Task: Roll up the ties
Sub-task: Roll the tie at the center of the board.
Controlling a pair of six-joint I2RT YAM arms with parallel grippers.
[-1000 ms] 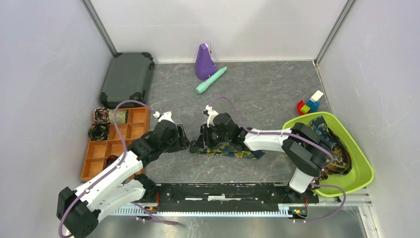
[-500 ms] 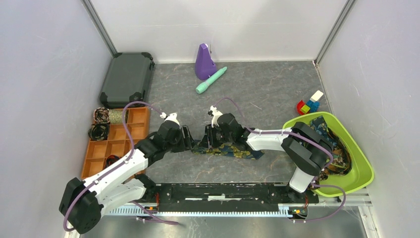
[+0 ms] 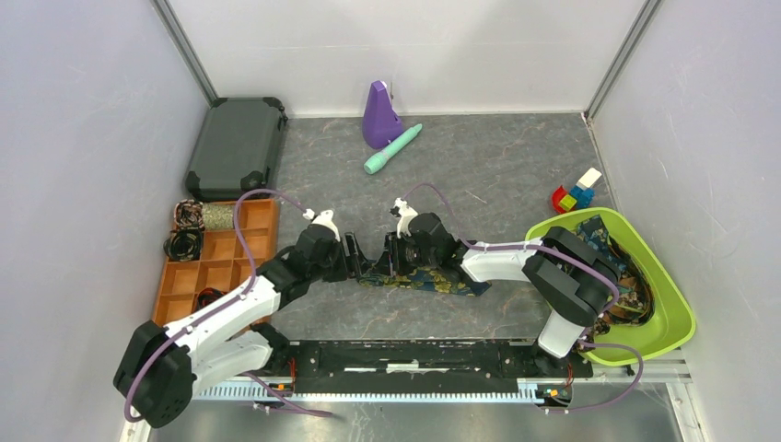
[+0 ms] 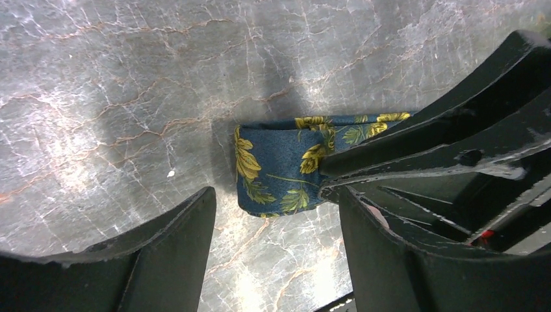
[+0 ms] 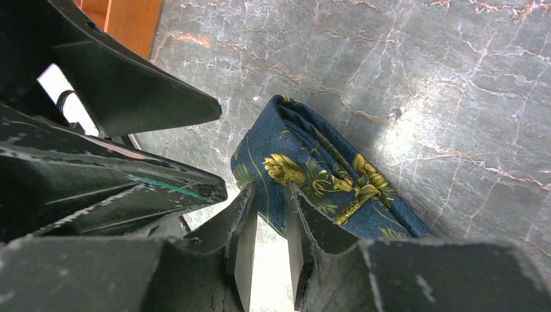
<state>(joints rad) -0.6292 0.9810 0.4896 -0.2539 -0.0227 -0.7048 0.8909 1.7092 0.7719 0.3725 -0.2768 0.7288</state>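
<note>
Top external: one tie (image 3: 442,283), right gripper (image 3: 380,262) narrow on it, left gripper (image 3: 354,261) wide.

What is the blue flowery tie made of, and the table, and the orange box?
The tie looks like soft woven cloth, maybe silk: it folds and shines faintly. The table looks like veined grey marble, possibly only a printed sheet. The orange box looks like matte plastic or wood; I cannot tell.

White shells and black joints on left arm (image 3: 221,318) and right arm (image 3: 502,260). Purple cables (image 3: 238,221) looping along each. Matte black, wedge-shaped end effector fingers (image 5: 312,240), scuffed pale, one streaked teal.
</note>
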